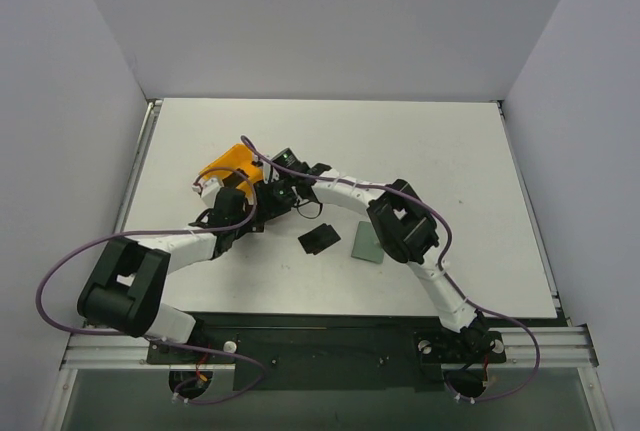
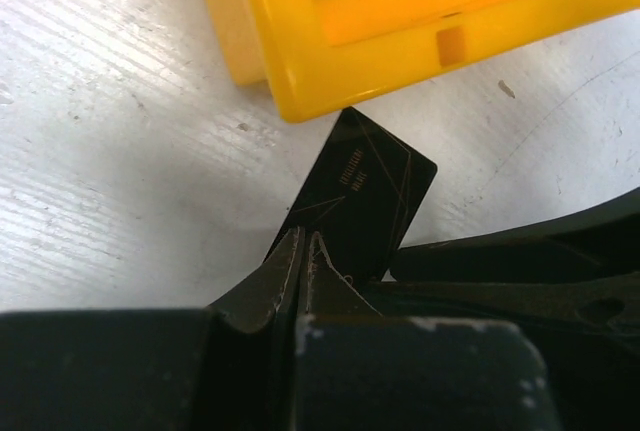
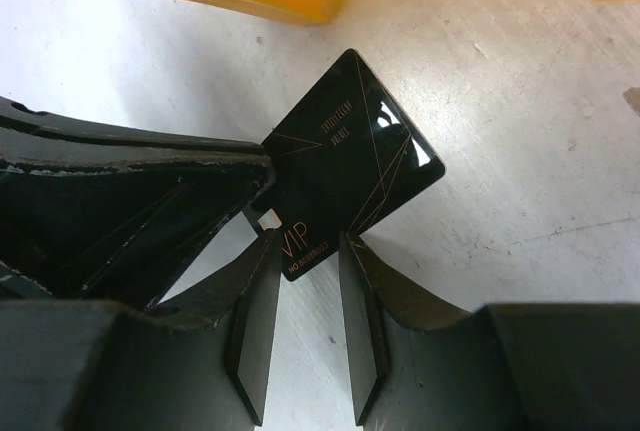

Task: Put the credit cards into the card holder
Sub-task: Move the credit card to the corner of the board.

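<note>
White counter (image 1: pixel 460 171) between pale walls carries an orange bin (image 1: pixel 228 163) towards its far left. Just beside the bin, the left fingers (image 2: pixel 280 276) are pressed together at one edge of a black card (image 2: pixel 365 196). The right fingers (image 3: pixel 258 311) stand slightly spread, flanking its opposite corner. Nearer the arms lie two overlapping black cards (image 1: pixel 319 240) and, just right of them, the green wallet (image 1: pixel 368 244).

We see a glossy black card (image 3: pixel 350 166) with fine gold lines, an orange bin (image 1: pixel 232 166), a sage-green card holder (image 1: pixel 368 244)
</note>
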Controlling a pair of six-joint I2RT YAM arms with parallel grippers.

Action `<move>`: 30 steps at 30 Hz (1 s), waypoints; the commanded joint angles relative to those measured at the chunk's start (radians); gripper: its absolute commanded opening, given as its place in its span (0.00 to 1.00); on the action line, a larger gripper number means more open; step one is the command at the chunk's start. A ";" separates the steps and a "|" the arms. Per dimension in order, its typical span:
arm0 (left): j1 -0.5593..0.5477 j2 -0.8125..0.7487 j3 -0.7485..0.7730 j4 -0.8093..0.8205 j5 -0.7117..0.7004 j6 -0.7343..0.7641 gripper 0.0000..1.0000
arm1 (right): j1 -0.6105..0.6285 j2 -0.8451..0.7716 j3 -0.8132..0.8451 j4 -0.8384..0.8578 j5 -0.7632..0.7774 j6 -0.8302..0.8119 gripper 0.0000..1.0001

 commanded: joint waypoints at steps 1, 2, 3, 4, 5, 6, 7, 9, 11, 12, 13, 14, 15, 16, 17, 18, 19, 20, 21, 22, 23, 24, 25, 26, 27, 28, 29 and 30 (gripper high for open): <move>-0.019 0.027 -0.010 0.022 0.009 0.000 0.00 | 0.019 0.068 -0.084 -0.113 0.020 0.019 0.27; -0.021 0.027 -0.015 0.022 0.010 -0.003 0.00 | 0.019 0.065 -0.088 -0.113 0.020 0.028 0.27; -0.027 0.027 -0.025 0.022 0.010 -0.008 0.00 | 0.019 0.063 -0.094 -0.110 0.017 0.033 0.26; -0.032 0.024 -0.030 0.022 0.012 -0.011 0.00 | 0.019 0.062 -0.097 -0.110 0.015 0.040 0.26; -0.036 0.021 -0.042 0.020 0.013 -0.014 0.00 | 0.019 0.058 -0.106 -0.112 0.015 0.047 0.25; -0.041 0.015 -0.048 0.017 0.018 -0.019 0.00 | 0.019 0.048 -0.115 -0.112 0.015 0.056 0.25; -0.050 0.011 -0.062 0.010 0.024 -0.028 0.00 | 0.019 0.039 -0.135 -0.109 0.014 0.060 0.24; -0.071 -0.003 -0.087 -0.004 0.025 -0.046 0.00 | 0.020 0.013 -0.175 -0.104 0.020 0.077 0.24; -0.101 -0.026 -0.116 -0.027 0.025 -0.072 0.00 | 0.023 -0.024 -0.229 -0.093 0.023 0.096 0.23; -0.123 -0.051 -0.137 -0.044 0.027 -0.083 0.00 | 0.025 -0.055 -0.273 -0.083 0.029 0.105 0.23; -0.133 -0.081 -0.154 -0.053 0.027 -0.108 0.00 | 0.031 -0.070 -0.293 -0.078 0.035 0.114 0.22; -0.157 -0.100 -0.174 -0.070 0.027 -0.120 0.00 | 0.030 -0.108 -0.343 -0.067 0.049 0.117 0.22; -0.164 -0.142 -0.186 -0.078 0.027 -0.141 0.00 | 0.033 -0.132 -0.371 -0.057 0.061 0.125 0.23; -0.170 -0.169 -0.197 -0.093 0.024 -0.148 0.00 | 0.033 -0.168 -0.414 -0.040 0.090 0.131 0.24; -0.170 -0.214 -0.196 -0.130 0.013 -0.152 0.00 | 0.028 -0.190 -0.433 -0.035 0.104 0.140 0.24; -0.165 -0.244 -0.180 -0.167 -0.002 -0.148 0.00 | 0.022 -0.219 -0.453 -0.021 0.123 0.143 0.25; -0.162 -0.285 -0.167 -0.184 -0.039 -0.129 0.00 | 0.014 -0.228 -0.454 -0.014 0.127 0.149 0.25; -0.148 -0.308 -0.132 -0.214 -0.059 -0.117 0.04 | 0.007 -0.233 -0.445 -0.008 0.123 0.152 0.27; -0.139 -0.333 -0.114 -0.222 -0.083 -0.085 0.08 | -0.007 -0.233 -0.436 -0.008 0.120 0.159 0.29; -0.110 -0.339 -0.076 -0.230 -0.093 -0.070 0.11 | -0.013 -0.221 -0.407 -0.009 0.117 0.162 0.31; -0.093 -0.342 -0.056 -0.233 -0.096 -0.038 0.16 | -0.024 -0.213 -0.393 -0.012 0.112 0.165 0.31; -0.049 -0.339 -0.024 -0.239 -0.093 -0.017 0.18 | -0.030 -0.193 -0.359 -0.023 0.107 0.165 0.32; -0.027 -0.322 -0.015 -0.239 -0.076 -0.008 0.21 | -0.036 -0.170 -0.326 -0.029 0.101 0.168 0.32; 0.020 -0.310 0.001 -0.233 -0.052 0.009 0.22 | -0.041 -0.161 -0.310 -0.041 0.094 0.168 0.32; 0.042 -0.289 0.002 -0.215 -0.045 0.015 0.22 | -0.040 -0.140 -0.284 -0.049 0.089 0.171 0.33; 0.071 -0.272 -0.001 -0.199 -0.024 0.029 0.22 | -0.040 -0.129 -0.272 -0.055 0.087 0.174 0.33; 0.095 -0.238 -0.005 -0.176 -0.013 0.033 0.22 | -0.038 -0.110 -0.253 -0.060 0.078 0.182 0.33; 0.102 -0.223 -0.004 -0.167 0.007 0.038 0.22 | -0.035 -0.101 -0.244 -0.063 0.075 0.183 0.33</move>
